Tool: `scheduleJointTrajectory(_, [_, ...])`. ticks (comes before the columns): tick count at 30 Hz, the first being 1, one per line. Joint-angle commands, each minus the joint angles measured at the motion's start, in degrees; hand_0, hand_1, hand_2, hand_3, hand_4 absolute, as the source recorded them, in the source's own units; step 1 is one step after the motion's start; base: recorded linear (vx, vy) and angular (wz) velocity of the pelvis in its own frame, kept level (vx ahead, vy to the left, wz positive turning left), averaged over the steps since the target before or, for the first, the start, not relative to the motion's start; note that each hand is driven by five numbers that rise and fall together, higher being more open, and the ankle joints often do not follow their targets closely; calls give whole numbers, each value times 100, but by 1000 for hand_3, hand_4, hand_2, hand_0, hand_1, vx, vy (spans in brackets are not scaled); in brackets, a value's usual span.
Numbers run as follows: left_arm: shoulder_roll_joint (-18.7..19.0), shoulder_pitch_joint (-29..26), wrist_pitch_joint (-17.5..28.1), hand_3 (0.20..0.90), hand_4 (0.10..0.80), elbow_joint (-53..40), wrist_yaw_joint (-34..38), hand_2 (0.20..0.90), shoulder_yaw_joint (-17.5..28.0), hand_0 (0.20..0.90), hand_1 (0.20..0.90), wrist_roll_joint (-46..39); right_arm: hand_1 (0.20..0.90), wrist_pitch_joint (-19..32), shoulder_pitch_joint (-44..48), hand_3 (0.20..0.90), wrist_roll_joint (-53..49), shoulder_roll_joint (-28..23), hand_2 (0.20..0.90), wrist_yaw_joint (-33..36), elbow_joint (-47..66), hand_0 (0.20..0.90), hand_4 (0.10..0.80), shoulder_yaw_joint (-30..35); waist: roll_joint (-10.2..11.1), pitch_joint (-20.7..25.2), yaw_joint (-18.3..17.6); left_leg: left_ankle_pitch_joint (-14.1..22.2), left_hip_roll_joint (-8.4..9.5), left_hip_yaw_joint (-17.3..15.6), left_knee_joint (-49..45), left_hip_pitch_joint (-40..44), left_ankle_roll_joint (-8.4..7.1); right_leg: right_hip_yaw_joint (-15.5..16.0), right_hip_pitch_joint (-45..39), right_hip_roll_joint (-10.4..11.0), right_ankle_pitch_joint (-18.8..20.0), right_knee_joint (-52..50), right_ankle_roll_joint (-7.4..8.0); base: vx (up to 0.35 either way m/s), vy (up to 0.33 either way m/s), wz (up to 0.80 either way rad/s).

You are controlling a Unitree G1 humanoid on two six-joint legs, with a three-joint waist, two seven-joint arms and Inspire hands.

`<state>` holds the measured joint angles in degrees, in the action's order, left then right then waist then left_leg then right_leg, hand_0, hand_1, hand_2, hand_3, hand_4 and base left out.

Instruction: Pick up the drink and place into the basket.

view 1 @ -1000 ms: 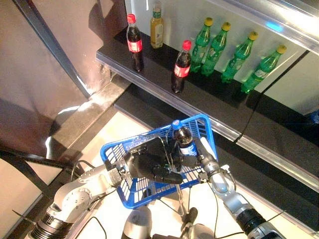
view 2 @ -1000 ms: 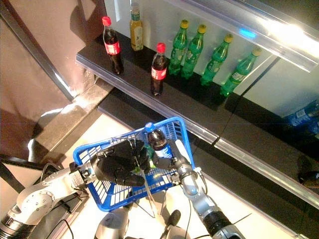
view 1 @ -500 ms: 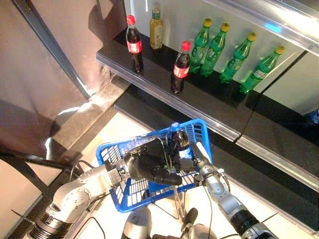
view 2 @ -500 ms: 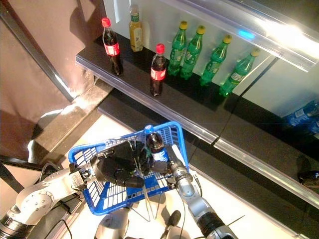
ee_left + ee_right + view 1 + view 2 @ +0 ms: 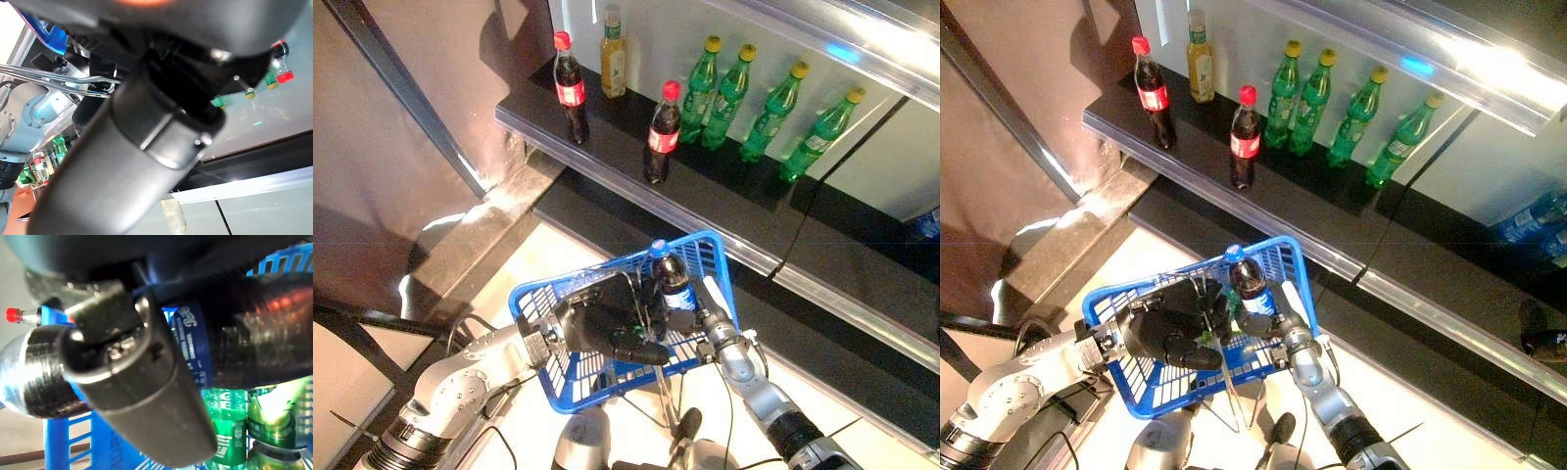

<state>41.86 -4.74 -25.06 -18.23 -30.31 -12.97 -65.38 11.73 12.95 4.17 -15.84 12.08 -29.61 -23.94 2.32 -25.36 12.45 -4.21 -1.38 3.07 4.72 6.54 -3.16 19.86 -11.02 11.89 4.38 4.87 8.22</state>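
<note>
A dark cola bottle (image 5: pixel 670 281) with a blue cap and blue label stands upright over the far right corner of the blue wire basket (image 5: pixel 530 297). My right hand (image 5: pixel 713 320) is shut on the bottle; in the right wrist view its thumb (image 5: pixel 146 382) lies across the bottle (image 5: pixel 244 347). Green bottles (image 5: pixel 230 431) lie in the basket beneath it. My left hand (image 5: pixel 597 328) sits at the basket's middle, curled round its metal handle wires (image 5: pixel 49 78).
A black shelf (image 5: pixel 607 157) runs across the back, carrying two red-capped cola bottles (image 5: pixel 570 88), a yellow bottle (image 5: pixel 613 54) and several green bottles (image 5: pixel 769 103). A lower ledge (image 5: pixel 822 294) lies just beyond the basket. Blue-labelled bottles (image 5: pixel 1538 220) show at the far right.
The view has shifted slightly. The basket swayed a little to the left and came back. The bottle stays in my right hand at the basket's far corner.
</note>
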Motion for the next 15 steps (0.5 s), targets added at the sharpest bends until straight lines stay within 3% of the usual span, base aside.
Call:
scheduleJointTrajectory(1, [-1372,-992,1751,200,100,-1699,-1329,300,-150,300,300,-1416,300,67,-349,200,917,-183,300,6,-724,300,100,-975,-34,2444,118,512,-305,-457,28,97,-183,224,77,472,-184,-242,418,0,0,0])
scheduleJointTrajectory(15, [-1284,-1046,1833,200,100,-1737,-1225,300,52,300,300,-1491,300,139,-441,200,1473,-341,300,-19,-693,300,100,-1074,-25,2433,77,504,-321,-473,28,91,-196,173,100,450,-219,-266,403,0,0,0])
